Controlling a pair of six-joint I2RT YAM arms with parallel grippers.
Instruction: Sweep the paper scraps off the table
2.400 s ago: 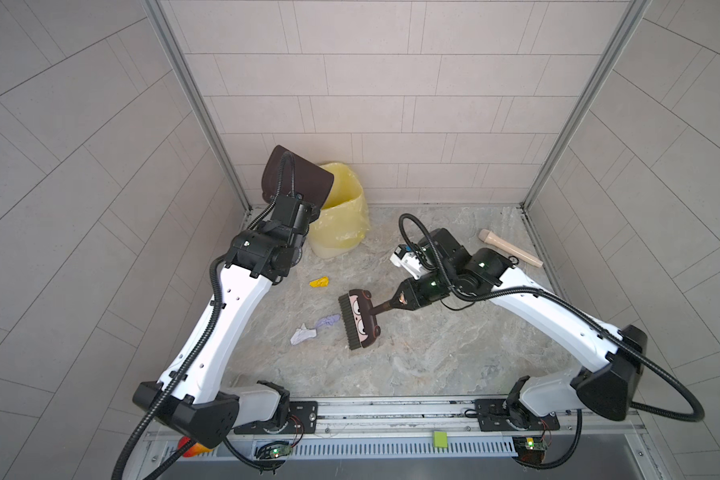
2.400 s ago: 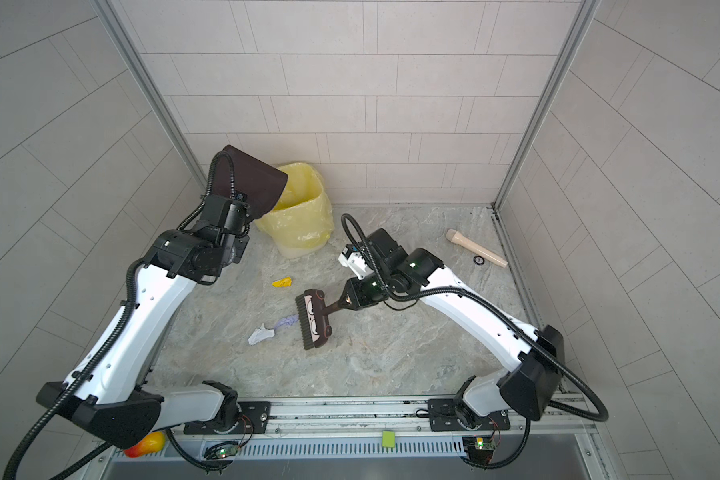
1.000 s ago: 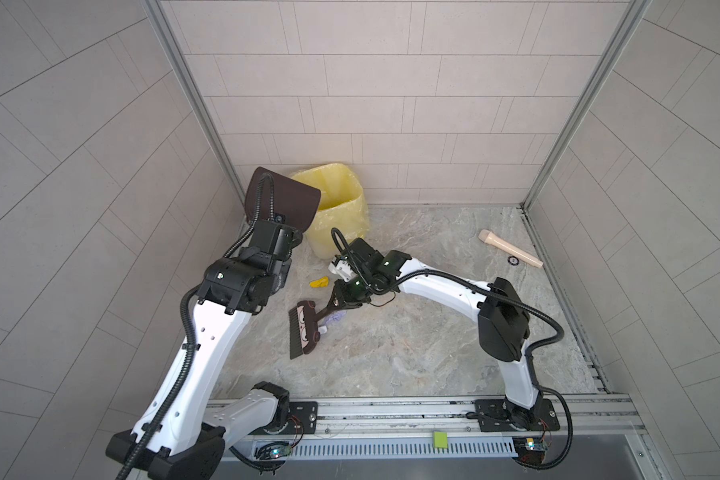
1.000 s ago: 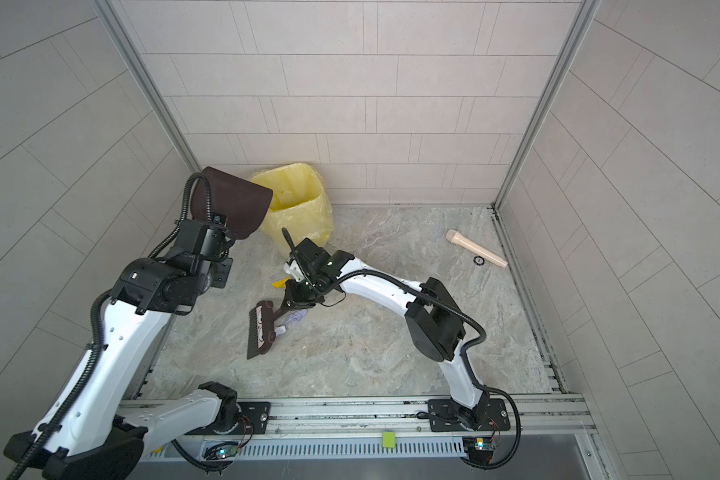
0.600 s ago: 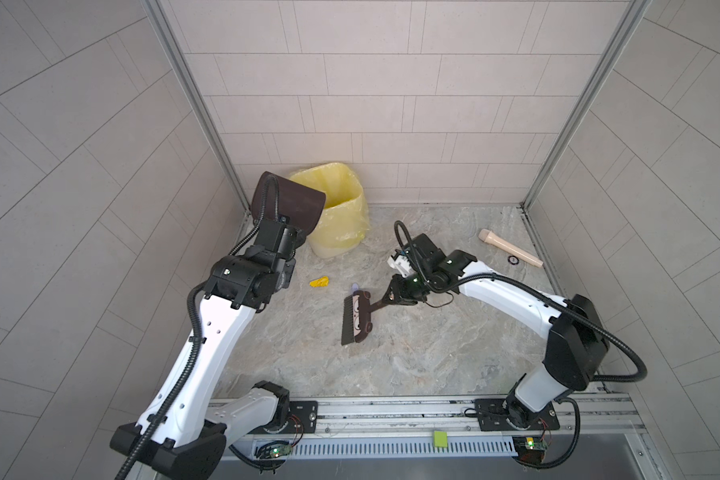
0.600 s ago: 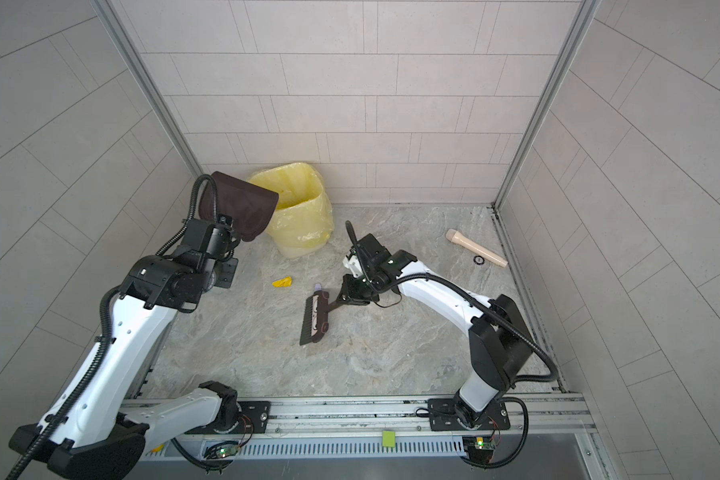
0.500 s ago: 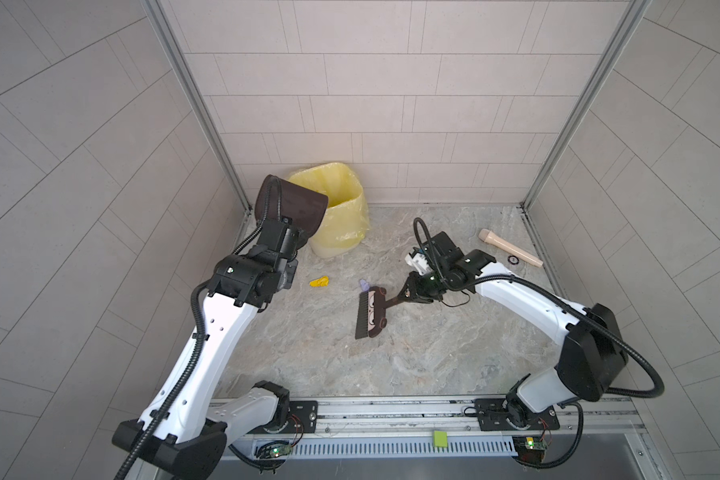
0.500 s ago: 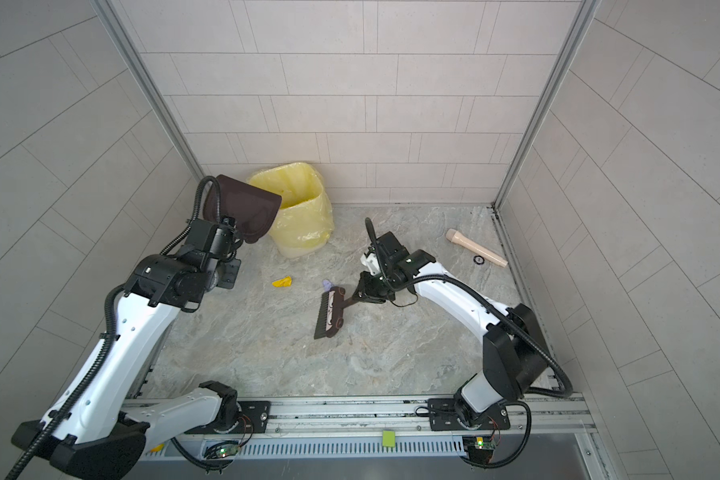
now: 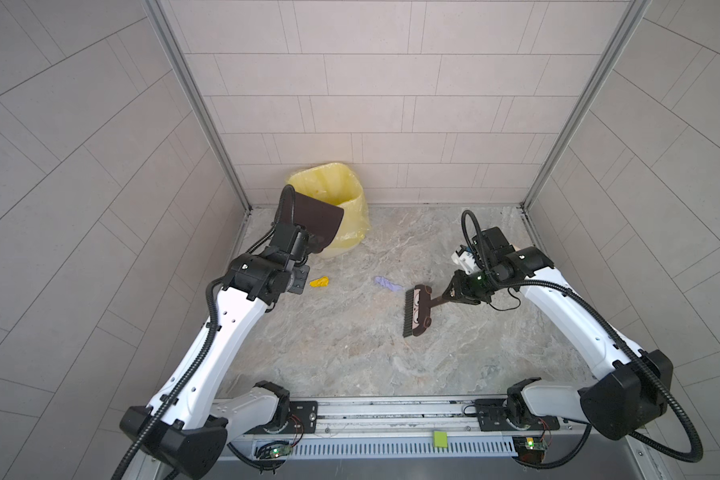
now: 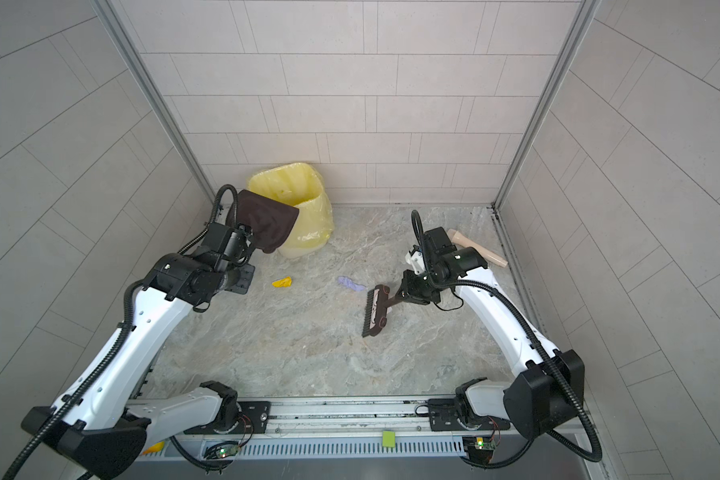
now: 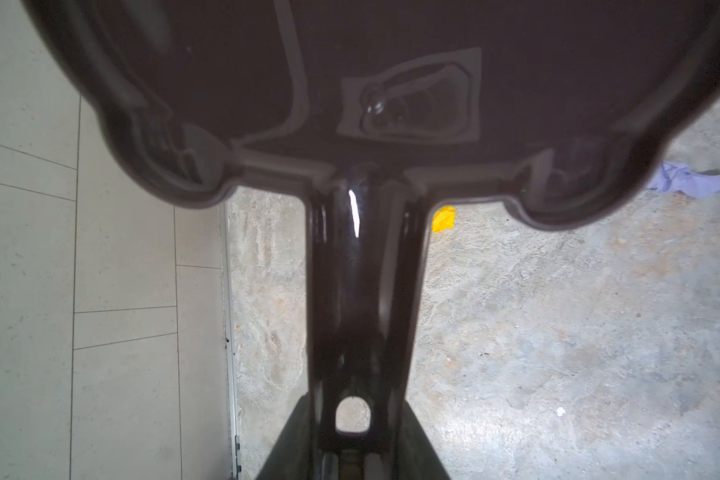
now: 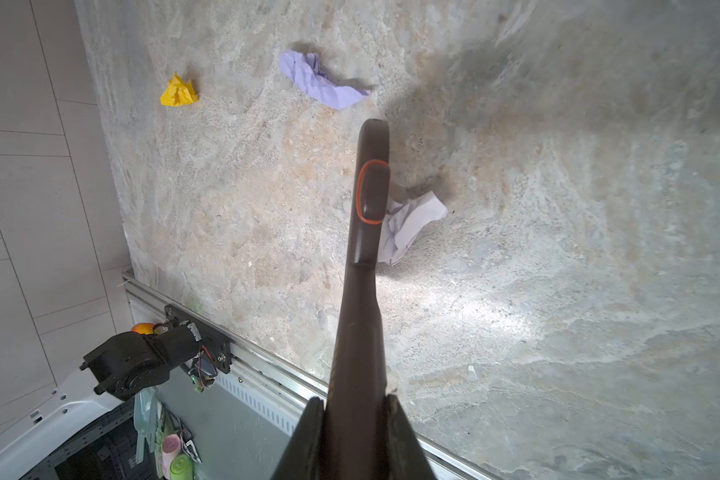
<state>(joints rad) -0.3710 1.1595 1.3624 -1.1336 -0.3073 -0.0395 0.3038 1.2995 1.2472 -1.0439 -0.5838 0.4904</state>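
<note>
Brush is sitting in the right end effector, which is clamping tight on the dark handle (the right wrist view is showing both fingers pressing on either side of it). Its head is hanging over the middle-right of the marbled surface with the bristles facing the left arm's side, and I can't tell whether they're touching down.

Three paper scraps are showing:
- A yellow scrap is lying near the left arm.
- A lilac scrap is lying just beside the far end of the brush head, on the bristle side.
- A white scrap is peeking out from behind the brush head in the right wrist view and hiding in both top views.

Left end effector is gripping the handle of a dark brown dustpan, closing on it near the hanging hole. It's holding the pan tilted, up off the surface, right at the rim of the yellow bin standing in the far left corner. Over by the right wall a pale wooden tool is lying on the surface behind the right arm
</note>
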